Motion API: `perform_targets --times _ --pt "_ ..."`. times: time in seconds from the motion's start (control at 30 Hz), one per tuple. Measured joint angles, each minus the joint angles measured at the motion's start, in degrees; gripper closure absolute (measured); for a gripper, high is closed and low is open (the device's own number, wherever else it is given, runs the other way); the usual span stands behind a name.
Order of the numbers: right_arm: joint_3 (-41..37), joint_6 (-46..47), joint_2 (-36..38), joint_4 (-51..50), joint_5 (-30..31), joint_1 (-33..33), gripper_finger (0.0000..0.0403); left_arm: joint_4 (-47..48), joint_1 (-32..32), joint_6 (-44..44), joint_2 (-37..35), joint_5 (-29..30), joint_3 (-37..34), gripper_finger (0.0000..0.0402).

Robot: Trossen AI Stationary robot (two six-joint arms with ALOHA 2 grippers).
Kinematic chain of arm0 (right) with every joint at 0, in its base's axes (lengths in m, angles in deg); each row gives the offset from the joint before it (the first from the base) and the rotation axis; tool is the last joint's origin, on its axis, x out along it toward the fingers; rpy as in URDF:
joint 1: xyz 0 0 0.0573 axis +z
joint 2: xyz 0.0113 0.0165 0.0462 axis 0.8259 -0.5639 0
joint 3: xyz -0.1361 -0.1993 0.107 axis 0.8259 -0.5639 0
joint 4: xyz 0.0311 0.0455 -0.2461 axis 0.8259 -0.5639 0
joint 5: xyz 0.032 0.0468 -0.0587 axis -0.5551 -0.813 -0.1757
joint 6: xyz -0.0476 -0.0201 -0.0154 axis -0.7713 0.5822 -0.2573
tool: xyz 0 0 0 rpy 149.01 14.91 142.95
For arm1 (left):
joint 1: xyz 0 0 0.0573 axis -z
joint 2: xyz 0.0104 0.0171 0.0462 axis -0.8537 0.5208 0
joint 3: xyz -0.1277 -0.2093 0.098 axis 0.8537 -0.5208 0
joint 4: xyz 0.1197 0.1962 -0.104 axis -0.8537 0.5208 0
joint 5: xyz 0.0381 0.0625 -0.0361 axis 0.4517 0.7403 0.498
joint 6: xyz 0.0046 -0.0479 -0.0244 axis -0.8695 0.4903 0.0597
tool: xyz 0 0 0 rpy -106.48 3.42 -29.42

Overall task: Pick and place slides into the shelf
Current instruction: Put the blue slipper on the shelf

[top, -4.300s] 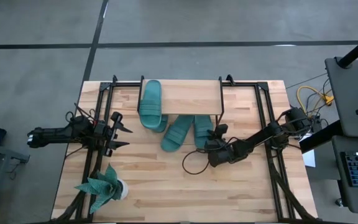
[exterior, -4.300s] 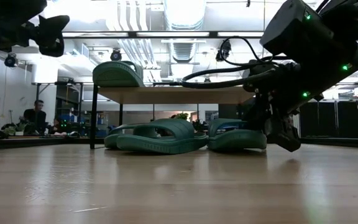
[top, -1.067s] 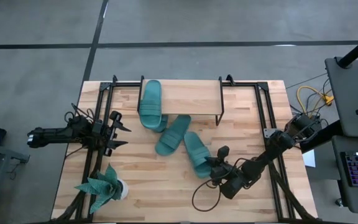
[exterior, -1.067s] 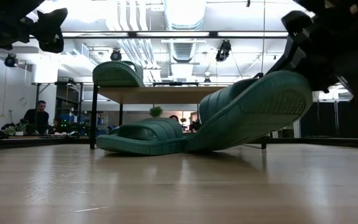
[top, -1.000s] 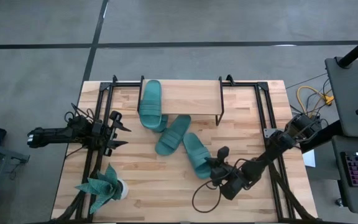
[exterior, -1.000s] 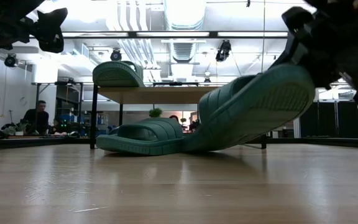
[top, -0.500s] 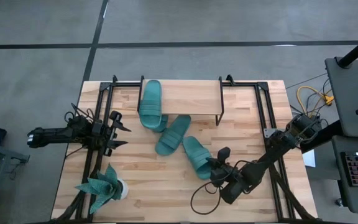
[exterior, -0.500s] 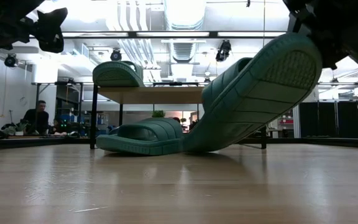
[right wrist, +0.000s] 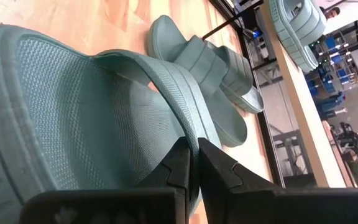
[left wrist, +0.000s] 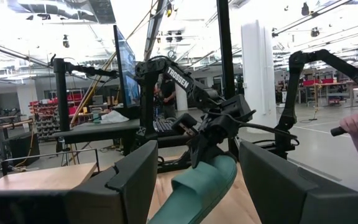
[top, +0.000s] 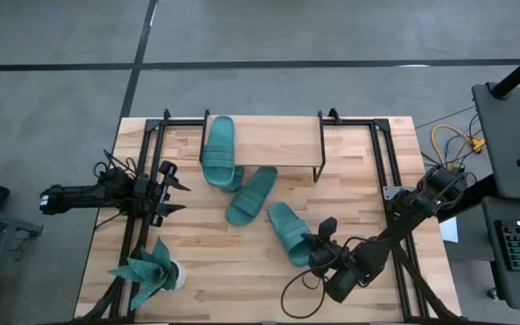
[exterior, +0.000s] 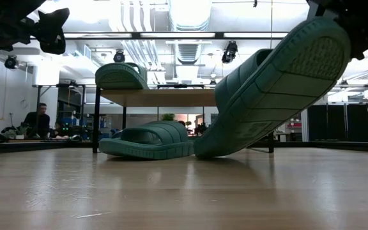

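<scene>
- Here, in the high view, the right gripper [top: 318,246] sits in the lower right of the frame, its jaws pressed together on the strap edge of one teal slide [top: 288,232].
- The right wrist view shows the same grip close up: the two dark fingers [right wrist: 180,163] meet with only a thin sliver between them, pinching the strap edge of the held slide [right wrist: 86,124].
- In the low view this held slide [exterior: 267,92] fills the right half of the frame, steeply tilted, its ribbed sole facing the camera, its raised end at the upper right and its lower end down at the tabletop [exterior: 171,191].
- A second slide [top: 250,195] lies flat near the centre of the high view, just up and left of the held one; whether the two touch I cannot tell.
- A third slide [top: 218,148] rests on the left end of the shelf [top: 278,143], at the upper centre of that frame; in the low view it shows on the plank at the upper left.
- Another teal slide [top: 231,181] peeks out from under that one, partly hidden below the shelf.
- The left gripper [top: 177,195] hangs at the left of the high view, beside the black frame, with its jaws spread wide and nothing between them.
- A teal plant [top: 148,269] in a white pot stands in the lower left of the high view.
- A person [exterior: 39,119] sits in the room beyond, at the left of the low view.
</scene>
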Motion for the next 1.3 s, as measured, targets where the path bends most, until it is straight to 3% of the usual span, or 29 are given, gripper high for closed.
perform_targets --times 0.6,0.87,1.3 --pt "4.2 -0.1 0.0 -6.1 0.2 0.9 0.039 0.0 0.0 0.0 0.0 0.0 0.0 0.0191" --pt "5.9 -0.6 0.0 -7.3 7.1 2.4 0.039 0.0 0.0 0.0 0.0 0.0 0.0 0.0191" --pt "6.0 -1.3 0.0 -7.3 10.8 2.3 0.039 -0.1 0.0 0.0 0.0 0.0 0.0 0.0191"
